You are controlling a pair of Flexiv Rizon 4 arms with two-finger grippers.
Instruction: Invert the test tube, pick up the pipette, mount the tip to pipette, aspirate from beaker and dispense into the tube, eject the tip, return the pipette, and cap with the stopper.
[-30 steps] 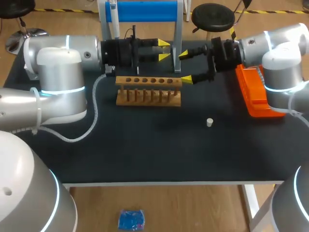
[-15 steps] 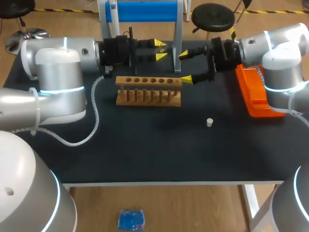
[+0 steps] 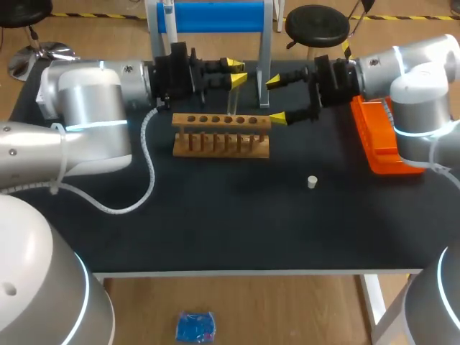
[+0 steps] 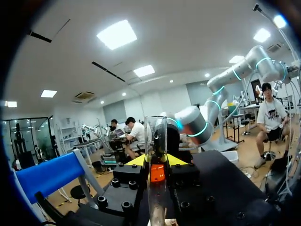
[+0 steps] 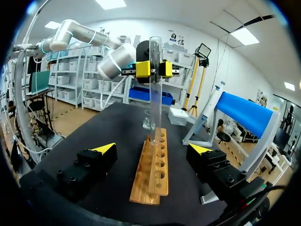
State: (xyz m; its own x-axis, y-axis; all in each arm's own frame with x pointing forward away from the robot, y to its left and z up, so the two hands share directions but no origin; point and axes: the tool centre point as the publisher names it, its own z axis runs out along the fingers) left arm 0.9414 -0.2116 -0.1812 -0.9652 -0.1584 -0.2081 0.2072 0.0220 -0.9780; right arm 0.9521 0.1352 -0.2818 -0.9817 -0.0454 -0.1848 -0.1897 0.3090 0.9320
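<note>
The left gripper (image 3: 236, 72) clamps an upright test tube (image 5: 155, 94) over the wooden rack (image 3: 221, 136) near the table's back edge. The right gripper (image 3: 276, 99) is wide open beside it.

Black table (image 3: 215, 223): rack (image 3: 221, 135), stopper (image 3: 312, 182), orange tray (image 3: 377, 144)

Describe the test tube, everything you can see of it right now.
The test tube is a long, clear glass tube that looks empty. It stands upright, clamped near its upper end between the yellow tips of the left gripper, one on each side. Its lower end reaches the hole row of the wooden rack. Whether it sits in a hole or hangs just above cannot be told.
</note>
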